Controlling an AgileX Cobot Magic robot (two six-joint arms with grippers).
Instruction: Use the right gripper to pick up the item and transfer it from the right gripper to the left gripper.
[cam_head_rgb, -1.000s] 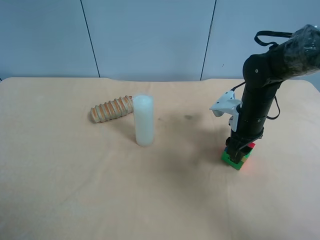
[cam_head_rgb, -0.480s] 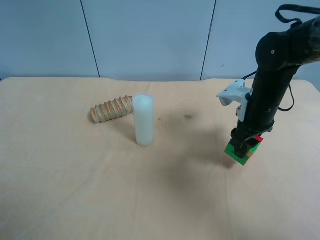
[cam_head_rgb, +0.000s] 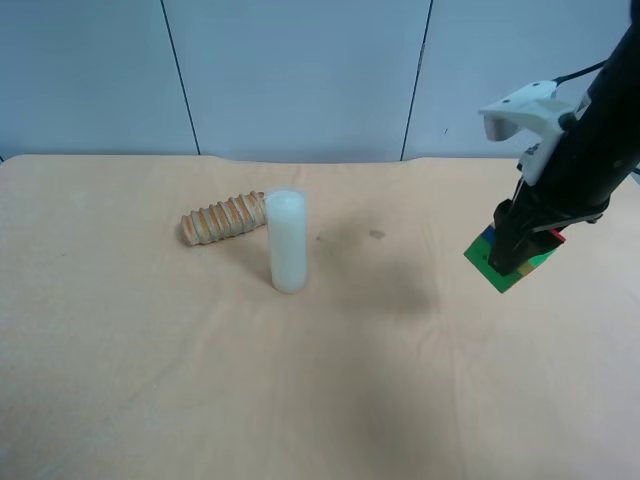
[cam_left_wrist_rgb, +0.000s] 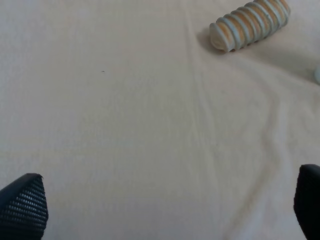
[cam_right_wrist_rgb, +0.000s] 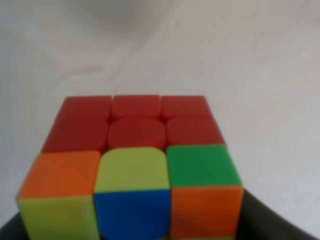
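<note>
Cube (cam_head_rgb: 508, 262): right of frame, clear of the table (cam_head_rgb: 150, 380), tilted; I judge it held high for the handover.
Right gripper (cam_head_rgb: 512, 240): clamped on the cube; contact faces mostly hidden in both views.
Left gripper (cam_left_wrist_rgb: 165, 205): spread wide, empty; its arm lies outside the high view.
</note>
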